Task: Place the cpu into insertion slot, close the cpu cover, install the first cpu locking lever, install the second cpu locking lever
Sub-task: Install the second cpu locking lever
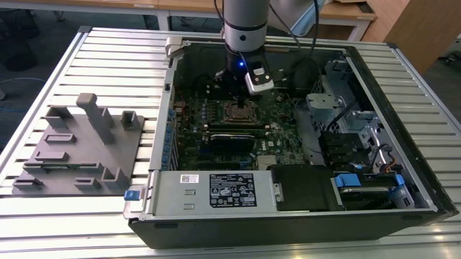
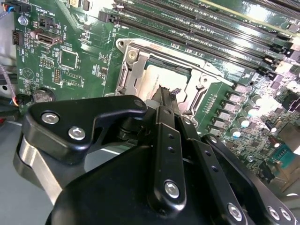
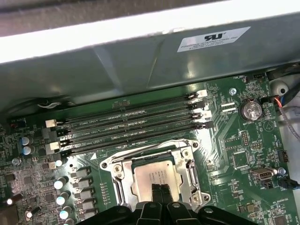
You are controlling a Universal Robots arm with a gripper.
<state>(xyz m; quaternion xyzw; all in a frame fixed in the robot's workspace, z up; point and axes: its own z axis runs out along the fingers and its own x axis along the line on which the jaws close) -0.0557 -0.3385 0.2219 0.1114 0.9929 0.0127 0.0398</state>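
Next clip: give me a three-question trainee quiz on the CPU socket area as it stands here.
1. True or false: the cpu already lies in the insertion slot.
2. The gripper is nearest to: A) the coin cell battery B) the cpu C) the grey fixture tray.
3. In the first wrist view, what runs between the insertion slot and the case wall?

Key: 1. True; its silver-grey top shows inside the metal frame. 2. B; its shut fingertips sit at the chip's edge. 3. Four long black memory slots.
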